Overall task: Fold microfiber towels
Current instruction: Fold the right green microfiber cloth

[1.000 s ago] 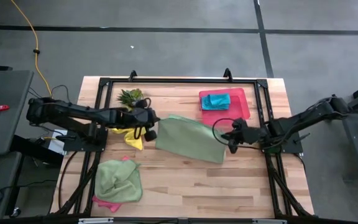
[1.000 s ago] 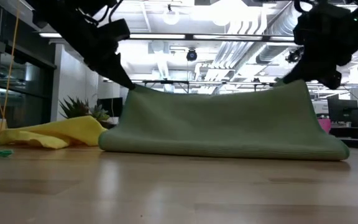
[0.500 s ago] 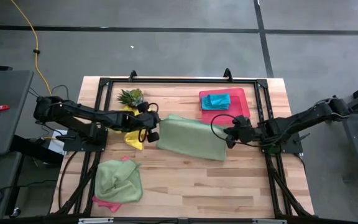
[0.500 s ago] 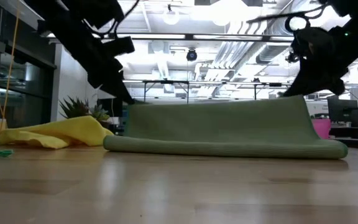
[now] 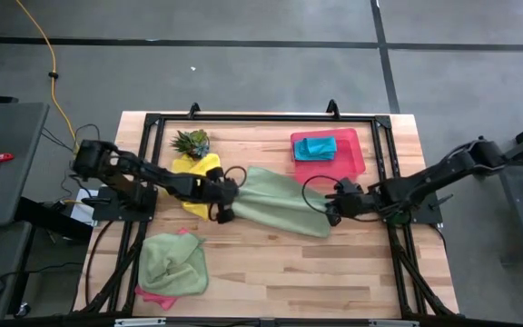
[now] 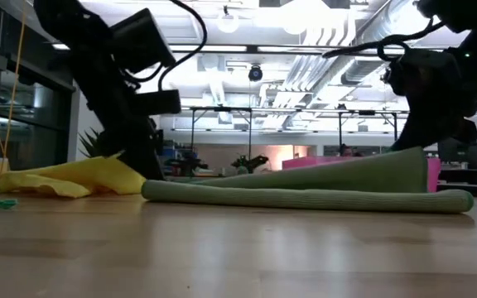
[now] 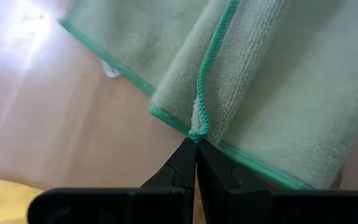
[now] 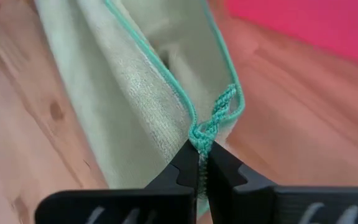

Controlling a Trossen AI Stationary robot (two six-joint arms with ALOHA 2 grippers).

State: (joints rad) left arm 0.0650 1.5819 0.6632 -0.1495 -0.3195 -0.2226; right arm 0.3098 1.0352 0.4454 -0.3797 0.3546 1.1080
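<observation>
Light green towel lowered flatter, fuzzy pile, teal stitched hem

The light green fuzzy microfiber towel, earlier held up like a tall curtain, has been lowered until it lies nearly flat on the wooden counter. The left claw and right claw, pinched on its corners, have been brought down and toward the counter's near edge.

Left gripper sits low at table centre-left, fingers pinched shut. Right gripper sits low at centre-right, fingers pinched shut. Both arms extend inward.
</observation>
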